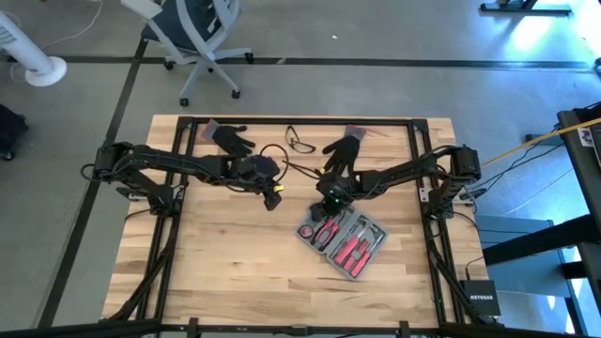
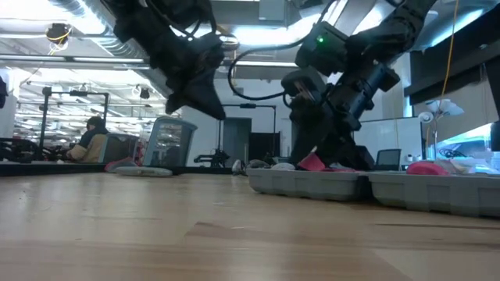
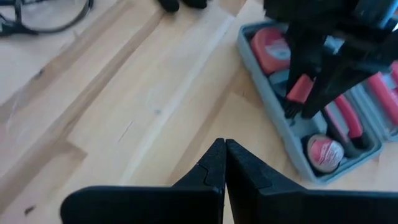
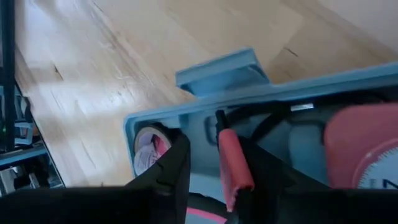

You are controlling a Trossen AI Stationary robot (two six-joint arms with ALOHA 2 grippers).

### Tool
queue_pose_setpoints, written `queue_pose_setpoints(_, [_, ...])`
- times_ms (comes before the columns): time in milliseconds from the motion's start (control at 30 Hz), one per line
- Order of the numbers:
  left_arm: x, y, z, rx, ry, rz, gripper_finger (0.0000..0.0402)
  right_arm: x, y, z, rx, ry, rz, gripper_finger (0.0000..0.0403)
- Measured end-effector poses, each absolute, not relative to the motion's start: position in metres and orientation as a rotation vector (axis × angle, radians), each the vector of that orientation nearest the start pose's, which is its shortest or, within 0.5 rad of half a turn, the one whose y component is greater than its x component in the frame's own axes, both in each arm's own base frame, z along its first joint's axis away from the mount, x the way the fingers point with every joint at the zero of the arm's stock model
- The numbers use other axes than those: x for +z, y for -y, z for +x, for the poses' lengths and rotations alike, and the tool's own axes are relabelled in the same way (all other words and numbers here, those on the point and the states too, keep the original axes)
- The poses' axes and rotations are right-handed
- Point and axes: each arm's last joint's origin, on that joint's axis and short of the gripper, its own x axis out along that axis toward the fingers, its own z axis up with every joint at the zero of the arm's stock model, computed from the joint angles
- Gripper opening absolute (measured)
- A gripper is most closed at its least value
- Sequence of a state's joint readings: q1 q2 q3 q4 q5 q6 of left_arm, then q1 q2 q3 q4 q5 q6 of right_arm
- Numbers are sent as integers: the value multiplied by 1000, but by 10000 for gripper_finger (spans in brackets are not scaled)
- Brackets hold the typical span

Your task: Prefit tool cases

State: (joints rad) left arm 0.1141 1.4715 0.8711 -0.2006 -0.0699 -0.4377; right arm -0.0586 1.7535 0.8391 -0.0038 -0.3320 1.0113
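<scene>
Two fingers of the right gripper [image 4: 214, 168] stand part open astride a red-handled tool [image 4: 233, 165], lowered into the open tool case [image 1: 340, 237] mid-table. Grasping seems underway; next, close on it. The left gripper [image 3: 224, 163] hovers closed, empty, beside.

open-plan lab or workshop; exposed ceiling ducts [image 2: 70, 16], concrete floor [image 1: 376, 33], office chair [image 1: 197, 33]
</scene>
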Motion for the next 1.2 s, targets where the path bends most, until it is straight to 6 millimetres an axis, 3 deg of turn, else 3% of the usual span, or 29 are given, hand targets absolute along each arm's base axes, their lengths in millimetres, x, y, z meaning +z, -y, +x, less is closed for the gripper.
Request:
queue_pose_setpoints(433, [206,-29,294,329,-781,-418,0,130,17,322,-280,-962,1075,115])
queue_pose_setpoints(700, [206,-29,294,329,-782,-416,0,139,21,320,-264,-1119,927,115])
queue_pose_setpoints(1200, [206,-29,294,323,-784,-402,0,144,25,314,-248,-1256,953,115])
